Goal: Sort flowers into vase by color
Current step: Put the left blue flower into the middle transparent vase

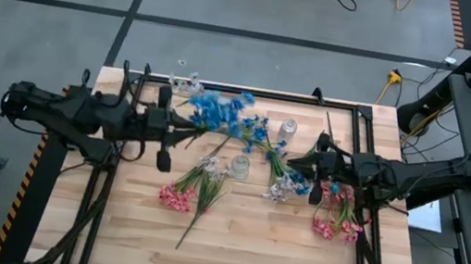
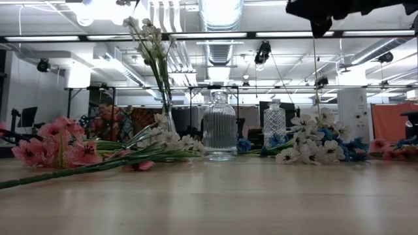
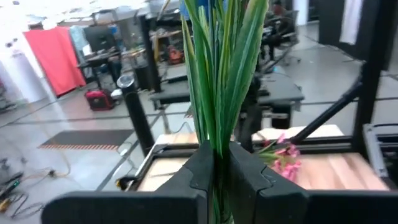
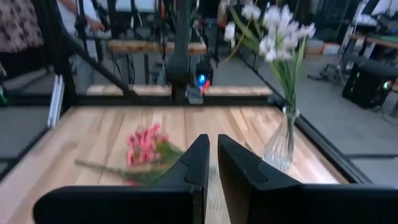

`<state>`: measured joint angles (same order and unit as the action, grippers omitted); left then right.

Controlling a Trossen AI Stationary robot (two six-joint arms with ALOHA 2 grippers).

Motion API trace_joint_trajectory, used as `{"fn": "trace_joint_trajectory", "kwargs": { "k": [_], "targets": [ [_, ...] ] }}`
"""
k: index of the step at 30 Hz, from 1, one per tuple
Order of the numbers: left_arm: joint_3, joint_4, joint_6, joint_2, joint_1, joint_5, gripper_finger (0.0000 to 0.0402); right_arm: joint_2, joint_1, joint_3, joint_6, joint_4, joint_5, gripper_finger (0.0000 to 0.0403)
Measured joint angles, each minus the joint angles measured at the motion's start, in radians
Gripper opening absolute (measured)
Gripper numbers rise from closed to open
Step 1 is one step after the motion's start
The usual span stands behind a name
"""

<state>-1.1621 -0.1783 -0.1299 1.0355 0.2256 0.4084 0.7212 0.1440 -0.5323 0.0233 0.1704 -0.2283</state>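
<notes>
The left hand (image 3: 219, 171), left of centre in the high view, is clenched on a blue flower spray (image 1: 220, 109), gripped low on its stems, likely so the blossoms hang clear for carrying to a vase (image 1: 239, 166). The right hand (image 4: 212, 163) is pinched shut, empty. The spray's blossoms are cut off in the wrist view.

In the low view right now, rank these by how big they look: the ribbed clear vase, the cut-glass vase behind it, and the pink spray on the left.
1. Pink spray, though it lies nearest the camera.
2. Ribbed clear vase.
3. Cut-glass vase, farther back, so its true size is unsure.
</notes>
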Motion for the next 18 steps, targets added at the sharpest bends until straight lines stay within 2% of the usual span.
{"fn": "trace_joint_trajectory", "kwargs": {
  "k": [6, 12, 18],
  "targets": [
    [-0.110, -0.023, 0.007, 0.073, 0.095, 0.015, 0.0011, 0.002, 0.000, 0.000, 0.016, 0.082, 0.042, 0.0048],
    [-0.132, -0.026, -0.011, 0.184, 0.174, 0.208, 0.0010, 0.043, 0.000, 0.000, 0.049, 0.206, 0.046, 0.0113],
    [-0.131, 0.054, 0.011, 0.292, 0.210, 0.220, 0.0010, 0.107, 0.000, 0.000, 0.060, 0.341, 0.054, 0.0175]
  ]
}}
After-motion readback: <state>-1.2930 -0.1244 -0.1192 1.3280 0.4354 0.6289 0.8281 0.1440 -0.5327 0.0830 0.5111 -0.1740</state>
